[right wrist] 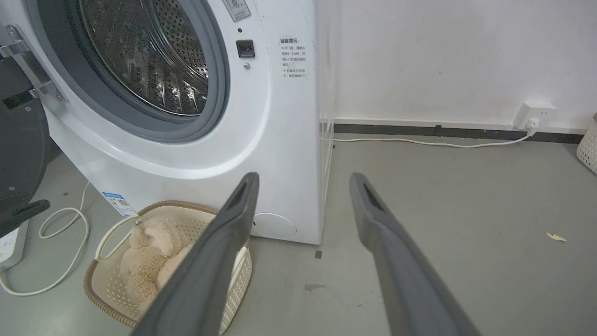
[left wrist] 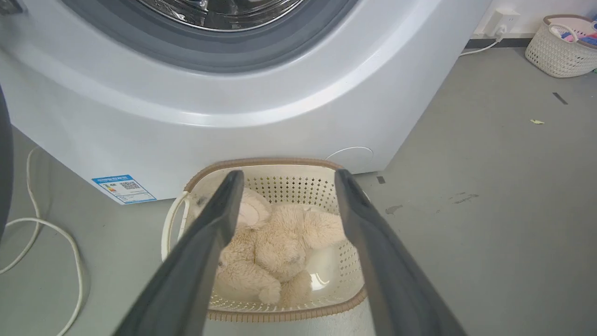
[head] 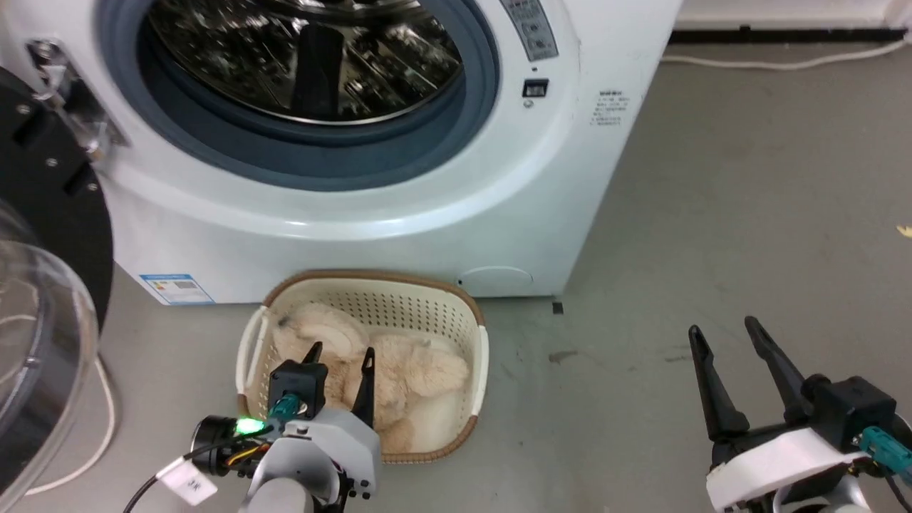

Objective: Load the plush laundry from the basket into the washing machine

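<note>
The fluffy cream teddy bear (head: 399, 370) lies inside the small cream basket (head: 434, 299) with its brown rim, on the floor right in front of the white washing machine (head: 399, 206). The washer's door (head: 43, 299) is swung open at the left, baring the steel drum (head: 306, 57). My left gripper (head: 340, 353) hovers open above the near side of the basket, fingers spread over the bear (left wrist: 280, 242) without touching it. My right gripper (head: 723, 331) is open over bare floor, well to the right of the basket (right wrist: 116, 289).
A white cable (left wrist: 56, 238) loops on the floor left of the basket. A power strip (right wrist: 11, 245) lies at the far left. Another white basket (left wrist: 559, 46) with coloured items stands by the far wall. A wall socket (right wrist: 536, 114) feeds a cord along the skirting.
</note>
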Available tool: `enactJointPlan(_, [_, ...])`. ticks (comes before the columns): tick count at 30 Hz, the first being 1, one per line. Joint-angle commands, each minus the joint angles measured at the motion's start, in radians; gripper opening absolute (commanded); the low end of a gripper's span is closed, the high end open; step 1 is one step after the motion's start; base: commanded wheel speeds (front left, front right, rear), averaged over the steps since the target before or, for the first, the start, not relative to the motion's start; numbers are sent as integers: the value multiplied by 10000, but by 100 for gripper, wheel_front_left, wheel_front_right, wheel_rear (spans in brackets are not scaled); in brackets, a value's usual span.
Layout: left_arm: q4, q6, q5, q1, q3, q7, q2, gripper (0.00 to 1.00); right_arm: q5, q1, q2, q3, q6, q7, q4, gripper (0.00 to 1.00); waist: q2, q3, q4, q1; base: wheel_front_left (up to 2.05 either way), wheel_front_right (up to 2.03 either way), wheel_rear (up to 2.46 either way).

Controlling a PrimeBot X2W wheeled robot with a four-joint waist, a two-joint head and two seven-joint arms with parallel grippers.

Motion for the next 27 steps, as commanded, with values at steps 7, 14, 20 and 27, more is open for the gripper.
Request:
enactJointPlan(7, [1392,-48,-311,-1030,-262,126,213,100,364,-406,-59,-5,4,-245,-142,100,-1,790,-376,-1,0,0,0])
enactJointPlan(14, [2437,-36,-607,-1824,-369,251,343,100,613,-562,-60,53,5,-392,-217,100,-1,1426,-636,-1,0,0,0])
enactJointPlan(20, [3255,-29,-864,-2421,-494,703,476,100,836,-716,-56,105,5,-517,-266,100,-1,1974,-854,-1,0,0,0])
enactJointPlan(27, [3938,8,-1092,-2900,-653,1032,634,100,1059,-836,-50,146,5,-642,-299,100,-1,2500,-1059,-1,0,0,0])
